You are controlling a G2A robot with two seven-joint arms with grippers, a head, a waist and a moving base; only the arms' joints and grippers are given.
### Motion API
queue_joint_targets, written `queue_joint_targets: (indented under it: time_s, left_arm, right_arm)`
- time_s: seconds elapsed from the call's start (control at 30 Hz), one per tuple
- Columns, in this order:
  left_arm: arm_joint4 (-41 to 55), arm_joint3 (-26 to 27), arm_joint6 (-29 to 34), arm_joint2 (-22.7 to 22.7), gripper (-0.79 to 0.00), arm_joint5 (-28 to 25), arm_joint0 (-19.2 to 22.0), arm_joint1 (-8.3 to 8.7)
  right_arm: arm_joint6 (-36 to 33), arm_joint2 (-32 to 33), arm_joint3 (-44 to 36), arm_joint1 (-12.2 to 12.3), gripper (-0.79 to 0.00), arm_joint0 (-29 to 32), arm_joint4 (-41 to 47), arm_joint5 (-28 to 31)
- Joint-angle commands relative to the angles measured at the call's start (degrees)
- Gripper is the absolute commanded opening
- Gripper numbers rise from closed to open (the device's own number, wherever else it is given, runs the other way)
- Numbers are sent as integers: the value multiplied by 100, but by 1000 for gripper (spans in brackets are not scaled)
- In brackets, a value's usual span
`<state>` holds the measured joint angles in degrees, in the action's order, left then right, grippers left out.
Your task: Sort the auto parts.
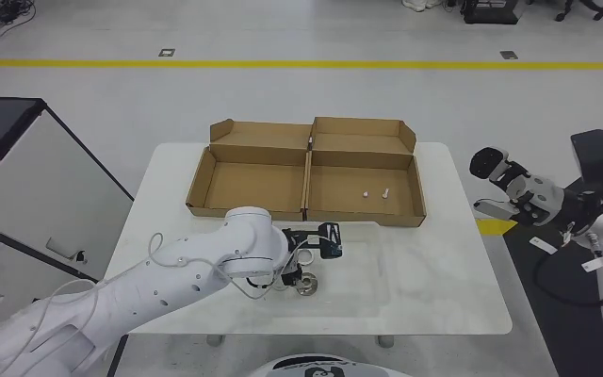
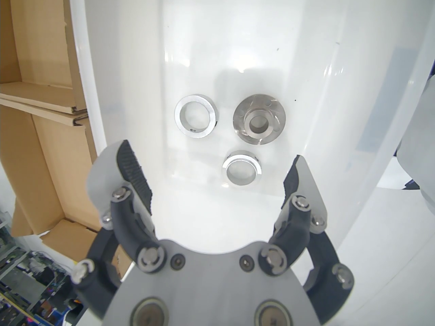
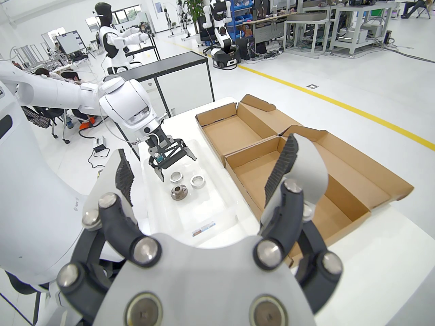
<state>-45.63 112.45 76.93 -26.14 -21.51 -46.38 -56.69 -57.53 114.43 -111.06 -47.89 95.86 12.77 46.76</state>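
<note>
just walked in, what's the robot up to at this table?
Sorting metal parts, nothing gripped yet. The left arm has its jaws open over a shallow clear tray holding a ring, a second ring and a flanged hub. The right arm is off the table's side, jaws open and empty. One cardboard box has two small pieces in it; the neighbouring box looks empty.

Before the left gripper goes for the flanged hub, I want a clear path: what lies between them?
In the left wrist view, the smaller metal ring lies between the open left gripper and the flanged hub, just apart from the hub.
</note>
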Motion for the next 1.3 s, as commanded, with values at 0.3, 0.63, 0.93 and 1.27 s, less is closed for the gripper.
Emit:
queue_joint_targets:
  time_s: [0.3,0.63,0.93,1.27]
  left_arm:
    - [968,-293,-41,-175,0,-8,79,-56]
    - [1496,-537,896,272,0,319,742,-392]
    - [1507,-888,799,731,0,496,1043,-810]
    - [1528,-1323,802,1029,0,523,1197,-1140]
  right_arm:
    - [0,0,0,0,0,0,0,0]
    - [0,0,0,0,0,0,0,0]
    - [0,0,0,0,0,0,0,0]
    - [0,0,0,0,0,0,0,0]
